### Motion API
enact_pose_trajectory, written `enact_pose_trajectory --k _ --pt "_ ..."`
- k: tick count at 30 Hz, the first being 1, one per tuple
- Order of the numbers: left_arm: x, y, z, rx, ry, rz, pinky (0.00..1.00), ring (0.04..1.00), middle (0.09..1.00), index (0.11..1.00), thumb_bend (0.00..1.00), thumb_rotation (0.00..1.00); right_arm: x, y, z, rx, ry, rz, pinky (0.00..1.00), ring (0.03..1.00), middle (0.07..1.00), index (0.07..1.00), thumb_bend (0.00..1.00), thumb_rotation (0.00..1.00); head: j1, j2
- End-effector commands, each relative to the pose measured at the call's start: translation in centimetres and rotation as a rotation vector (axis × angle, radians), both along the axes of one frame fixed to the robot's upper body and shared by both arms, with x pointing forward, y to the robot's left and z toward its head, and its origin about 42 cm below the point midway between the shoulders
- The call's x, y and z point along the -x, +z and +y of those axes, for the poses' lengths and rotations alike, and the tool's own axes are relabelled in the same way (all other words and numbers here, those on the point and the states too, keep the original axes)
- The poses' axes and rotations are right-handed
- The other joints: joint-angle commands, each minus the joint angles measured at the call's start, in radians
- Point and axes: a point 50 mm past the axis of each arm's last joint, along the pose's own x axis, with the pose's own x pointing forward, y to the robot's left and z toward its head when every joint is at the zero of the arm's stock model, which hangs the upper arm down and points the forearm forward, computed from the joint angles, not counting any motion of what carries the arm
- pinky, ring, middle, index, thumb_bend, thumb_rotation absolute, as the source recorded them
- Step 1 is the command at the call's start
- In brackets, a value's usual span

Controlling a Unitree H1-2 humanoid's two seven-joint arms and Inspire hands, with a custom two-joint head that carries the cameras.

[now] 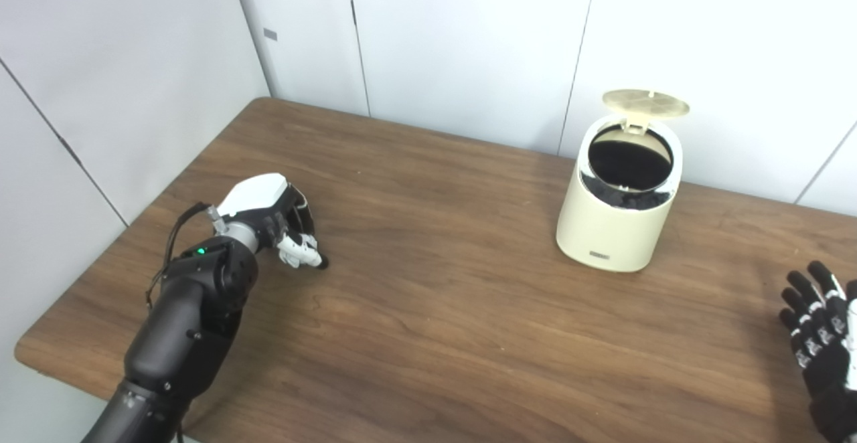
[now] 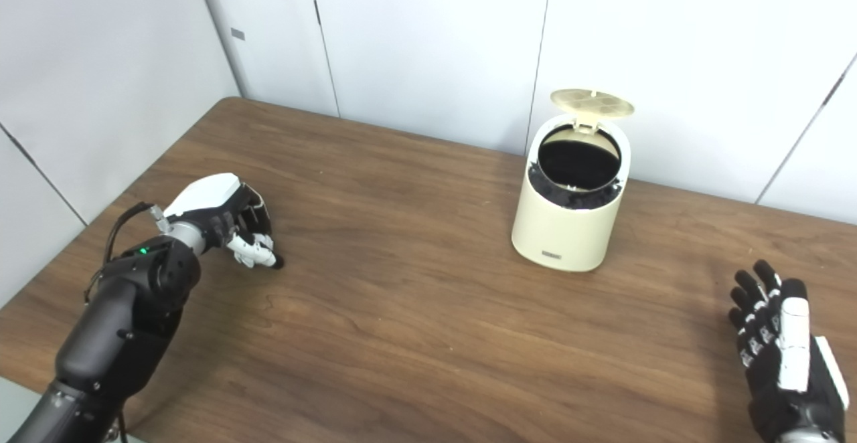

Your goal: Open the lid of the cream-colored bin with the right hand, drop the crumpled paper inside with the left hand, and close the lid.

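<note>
Cream bin upright at back-right of wood bench, lid flipped up on rear hinge, dark inside showing. L hand low at bench's left side, well apart from bin, fingers curled down over sth white; can't tell if that's the paper or finger parts. R hand near front-right, released, fingers spread, holding nothing.
</note>
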Motion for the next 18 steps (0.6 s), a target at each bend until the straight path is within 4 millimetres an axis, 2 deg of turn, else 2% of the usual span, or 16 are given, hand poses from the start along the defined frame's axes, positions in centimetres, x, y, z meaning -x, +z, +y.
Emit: enact_pose_trajectory --k 1,9,14,18 --pt "-0.58 0.87 0.28 -0.033 0.006 -0.013 0.32 0.423 0.514 0.482 0.50 0.00 -0.84 2.02 -0.11 0.002 0.023 -0.109 1.00 0.979 0.959 0.980 0.45 1.00 -0.001 0.001" --pt "-0.50 1.19 0.17 -0.039 0.000 -0.018 0.36 0.440 0.536 0.463 0.50 0.00 -0.92 1.92 -0.25 0.004 0.030 -0.110 1.00 0.996 0.958 0.980 0.51 1.00 0.001 0.007" --pt "-0.45 1.48 -0.12 -0.025 -0.011 -0.035 0.35 0.422 0.525 0.468 0.50 0.00 -1.03 1.88 -0.26 -0.003 0.028 -0.110 1.00 0.996 0.946 0.967 0.52 1.00 -0.002 0.008" --pt "-0.42 1.86 -0.53 -0.012 -0.025 -0.053 0.39 0.447 0.539 0.459 0.50 0.00 -1.05 1.86 -0.19 -0.001 0.023 -0.110 1.00 0.984 0.934 0.953 0.52 1.00 -0.007 0.008"
